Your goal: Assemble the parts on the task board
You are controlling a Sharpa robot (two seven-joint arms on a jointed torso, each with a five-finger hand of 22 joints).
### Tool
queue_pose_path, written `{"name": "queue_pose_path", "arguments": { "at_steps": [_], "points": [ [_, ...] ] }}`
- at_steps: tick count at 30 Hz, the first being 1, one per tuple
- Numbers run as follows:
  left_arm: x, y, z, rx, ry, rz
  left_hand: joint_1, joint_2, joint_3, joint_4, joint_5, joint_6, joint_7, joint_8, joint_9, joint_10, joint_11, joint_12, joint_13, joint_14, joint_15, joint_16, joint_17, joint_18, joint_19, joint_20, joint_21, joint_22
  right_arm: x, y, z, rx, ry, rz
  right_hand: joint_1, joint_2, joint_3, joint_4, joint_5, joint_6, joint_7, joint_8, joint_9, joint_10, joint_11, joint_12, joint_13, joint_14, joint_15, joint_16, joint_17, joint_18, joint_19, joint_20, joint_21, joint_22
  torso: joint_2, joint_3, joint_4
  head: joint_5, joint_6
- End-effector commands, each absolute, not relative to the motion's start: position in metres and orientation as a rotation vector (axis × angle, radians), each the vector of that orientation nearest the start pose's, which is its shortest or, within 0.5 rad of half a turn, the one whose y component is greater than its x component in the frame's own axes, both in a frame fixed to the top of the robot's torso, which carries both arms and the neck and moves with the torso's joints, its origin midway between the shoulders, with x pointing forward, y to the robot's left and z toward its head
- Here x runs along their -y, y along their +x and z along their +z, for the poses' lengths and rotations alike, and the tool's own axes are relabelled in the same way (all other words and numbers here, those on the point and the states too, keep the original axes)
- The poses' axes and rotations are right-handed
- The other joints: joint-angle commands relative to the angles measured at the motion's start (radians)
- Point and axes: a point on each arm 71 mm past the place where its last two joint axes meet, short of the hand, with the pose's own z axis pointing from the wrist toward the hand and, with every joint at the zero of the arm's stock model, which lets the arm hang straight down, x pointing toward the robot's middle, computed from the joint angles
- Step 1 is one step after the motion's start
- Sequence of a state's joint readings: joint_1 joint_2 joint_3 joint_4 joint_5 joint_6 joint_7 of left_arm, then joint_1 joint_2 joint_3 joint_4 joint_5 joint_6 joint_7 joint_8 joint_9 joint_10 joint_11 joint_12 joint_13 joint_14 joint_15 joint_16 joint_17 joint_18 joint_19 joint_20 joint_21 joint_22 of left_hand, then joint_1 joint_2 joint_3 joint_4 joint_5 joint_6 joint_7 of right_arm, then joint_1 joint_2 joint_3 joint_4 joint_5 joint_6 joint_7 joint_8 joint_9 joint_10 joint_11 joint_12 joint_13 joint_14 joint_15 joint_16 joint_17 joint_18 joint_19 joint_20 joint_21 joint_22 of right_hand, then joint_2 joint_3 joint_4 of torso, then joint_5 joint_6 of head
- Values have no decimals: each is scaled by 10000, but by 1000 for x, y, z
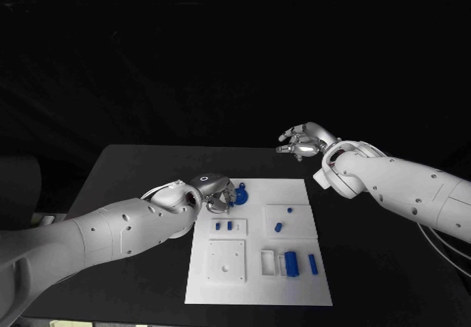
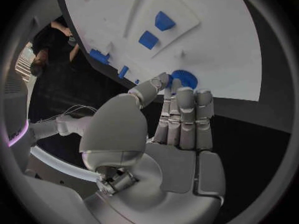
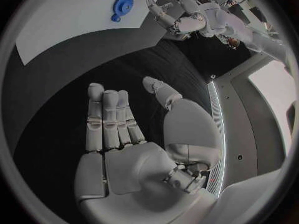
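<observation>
black table (image 1: 128, 170) bears unmarked white task board (image 1: 295, 286); no writing legible

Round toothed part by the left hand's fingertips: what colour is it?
Blue. The round toothed part shows best in the left wrist view, against the white task board.

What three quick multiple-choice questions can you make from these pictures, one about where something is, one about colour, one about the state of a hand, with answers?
1. Where does the round gear-like part lie on the task board?
A. near its far edge, by the left hand
B. at its near edge
C. off the board, on the black table

2. What colour are the small parts?
A. red
B. blue
C. yellow

3. How is the right hand?
A. gripping a part
B. pressing on the board
C. raised off the board, holding nothing

Answers: 1 A, the head view shows it beside the left hand at the far edge. 2 B, all pieces look blue. 3 C, its wrist view shows spread, empty fingers above the table.
</observation>
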State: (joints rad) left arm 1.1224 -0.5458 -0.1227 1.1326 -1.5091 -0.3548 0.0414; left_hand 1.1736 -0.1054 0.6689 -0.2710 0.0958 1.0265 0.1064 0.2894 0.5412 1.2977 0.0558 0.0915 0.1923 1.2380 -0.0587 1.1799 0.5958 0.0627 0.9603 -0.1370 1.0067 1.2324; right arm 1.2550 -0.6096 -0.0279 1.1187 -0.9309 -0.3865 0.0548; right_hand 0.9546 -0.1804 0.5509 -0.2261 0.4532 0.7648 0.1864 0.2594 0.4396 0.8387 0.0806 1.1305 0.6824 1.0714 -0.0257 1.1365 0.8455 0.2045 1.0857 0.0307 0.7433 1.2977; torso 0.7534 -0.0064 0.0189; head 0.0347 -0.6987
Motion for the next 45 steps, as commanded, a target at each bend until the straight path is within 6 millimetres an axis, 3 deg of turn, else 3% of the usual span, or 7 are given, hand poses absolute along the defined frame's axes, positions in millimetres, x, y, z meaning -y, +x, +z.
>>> {"name": "queue_pose_path", "arguments": {
  "at_steps": [1, 17, 45],
  "points": [
    [-153, 514, -270, -17468, 2903, -6444, -35, 6, 35, -4, -67, 14, 26, -15, 1, 38, -21, -42, 7, 42, -5, -46, -11, 536, 27, -176, -54, -12, 205, 567, -170, -15762, 3368, 8289, -24, 32, -21, -12, -39, 16, 68, 30, 10, 48, 3, -27, -16, -23, -22, -29, -10, 573, 46, 11, -67, 7, 9, -4, -3, -16, -24],
    [-164, 515, -275, -17978, 2818, -6041, -22, 11, 46, -6, -84, 3, 29, -25, -8, 38, -19, -67, -3, 32, -4, -63, -17, 532, 18, -176, -69, -13, 205, 567, -171, -15769, 3367, 8282, -18, 31, -23, -16, -38, 15, 67, 32, 10, 52, 2, -21, -40, -21, -23, -27, -19, 573, 52, 10, -77, 9, 6, 8, -5, 12, -51],
    [-161, 518, -282, -18476, 2877, -5798, -30, 51, 49, 8, -102, -8, 36, -37, -20, 47, -14, -99, -15, 8, 2, -78, -18, 520, -1, -171, -88, -9, 204, 567, -171, -15776, 3362, 8290, -15, 32, -29, -19, -39, 13, 66, 34, 10, 54, 2, -9, -82, -21, -23, -25, -35, 573, 63, 10, -96, 14, 10, 18, -19, 71, -87]
  ]
}}
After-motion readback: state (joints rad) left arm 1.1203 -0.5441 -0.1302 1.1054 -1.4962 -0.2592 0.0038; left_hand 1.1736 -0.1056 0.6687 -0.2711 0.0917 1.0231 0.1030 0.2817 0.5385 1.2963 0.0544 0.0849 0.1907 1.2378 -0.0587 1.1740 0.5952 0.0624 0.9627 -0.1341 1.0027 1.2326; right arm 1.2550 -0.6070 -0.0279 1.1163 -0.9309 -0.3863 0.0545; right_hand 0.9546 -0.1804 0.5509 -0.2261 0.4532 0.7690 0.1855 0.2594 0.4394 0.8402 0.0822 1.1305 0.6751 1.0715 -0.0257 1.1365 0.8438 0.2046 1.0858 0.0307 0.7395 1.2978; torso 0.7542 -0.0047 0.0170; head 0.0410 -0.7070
